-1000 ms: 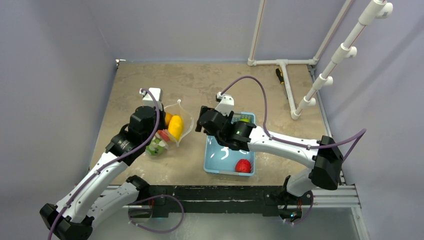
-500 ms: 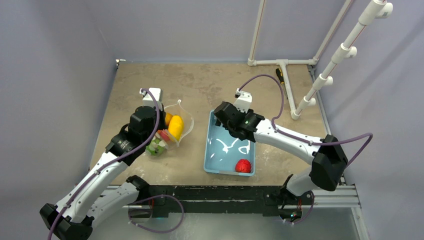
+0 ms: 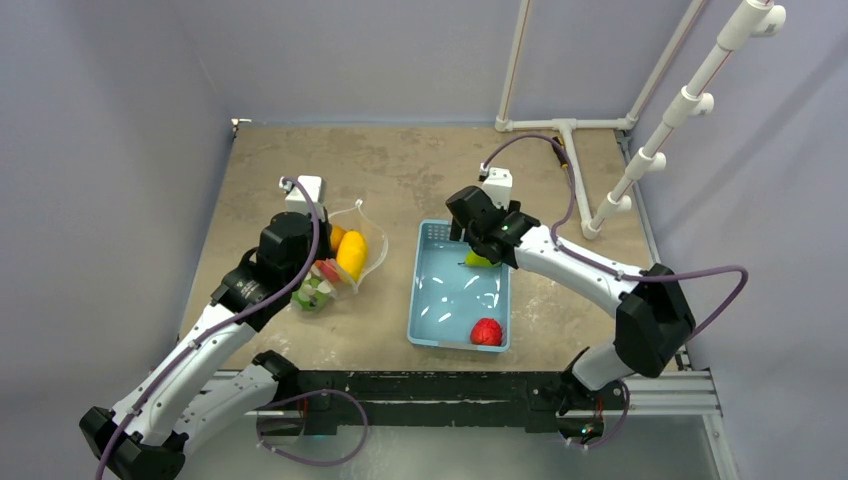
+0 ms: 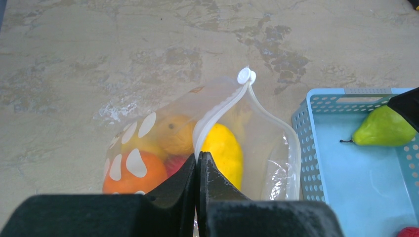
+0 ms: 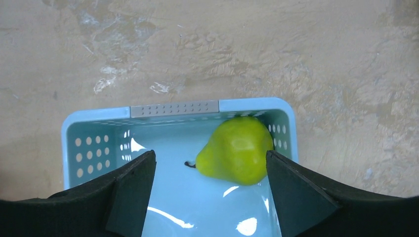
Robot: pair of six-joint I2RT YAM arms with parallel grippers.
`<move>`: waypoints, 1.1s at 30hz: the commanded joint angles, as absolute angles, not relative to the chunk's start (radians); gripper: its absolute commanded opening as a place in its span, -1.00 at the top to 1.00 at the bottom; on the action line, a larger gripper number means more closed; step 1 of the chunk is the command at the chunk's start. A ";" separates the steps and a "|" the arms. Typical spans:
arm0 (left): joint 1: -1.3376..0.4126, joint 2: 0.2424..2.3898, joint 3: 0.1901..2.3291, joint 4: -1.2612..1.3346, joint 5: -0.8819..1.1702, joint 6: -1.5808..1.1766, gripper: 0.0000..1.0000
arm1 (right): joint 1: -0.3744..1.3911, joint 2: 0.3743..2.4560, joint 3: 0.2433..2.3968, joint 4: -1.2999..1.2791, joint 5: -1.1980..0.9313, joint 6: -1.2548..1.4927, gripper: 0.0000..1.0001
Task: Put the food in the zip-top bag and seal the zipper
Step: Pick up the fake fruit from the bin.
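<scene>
The dotted zip-top bag point(image 4: 163, 143) lies on the table left of the basket, mouth open, holding yellow point(image 4: 223, 153), orange point(image 4: 132, 174) and red fruits; it also shows in the top view point(image 3: 345, 258). My left gripper point(image 4: 198, 159) is shut on the near lip of the bag at the whitish zipper point(image 4: 217, 116). A green pear point(image 5: 236, 150) lies in the far right corner of the light-blue basket point(image 5: 99, 118). My right gripper point(image 5: 211, 170) is open above it, empty. A red fruit point(image 3: 486, 331) lies at the basket's near end.
The light-blue basket point(image 3: 425, 330) sits right of the bag. A white pipe frame point(image 3: 575, 150) stands at the back right, with a black-and-yellow tool point(image 3: 560, 152) beside it. A green fruit point(image 3: 311, 294) shows at the bag's near end.
My right arm has swung from the basket's left side to its far end and now hovers over the green pear. The left gripper and bag have not moved.
</scene>
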State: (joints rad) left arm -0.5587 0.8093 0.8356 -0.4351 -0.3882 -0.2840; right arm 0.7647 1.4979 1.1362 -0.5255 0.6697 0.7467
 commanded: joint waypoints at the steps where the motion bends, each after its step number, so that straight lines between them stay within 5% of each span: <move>1: -0.563 0.802 0.833 -0.402 -0.382 -0.265 1.00 | 0.740 1.522 1.120 -0.438 0.589 0.591 -0.67; 33: -0.563 0.799 0.832 -0.394 -0.350 -0.265 1.00 | 0.651 1.701 1.141 -0.512 0.566 0.661 -0.67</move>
State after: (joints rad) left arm -0.5587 0.8097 0.8356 -0.4347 -0.3645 -0.2760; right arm 0.6548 1.6886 1.1252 -0.5034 0.5362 0.6434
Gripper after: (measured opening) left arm 0.006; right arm 0.841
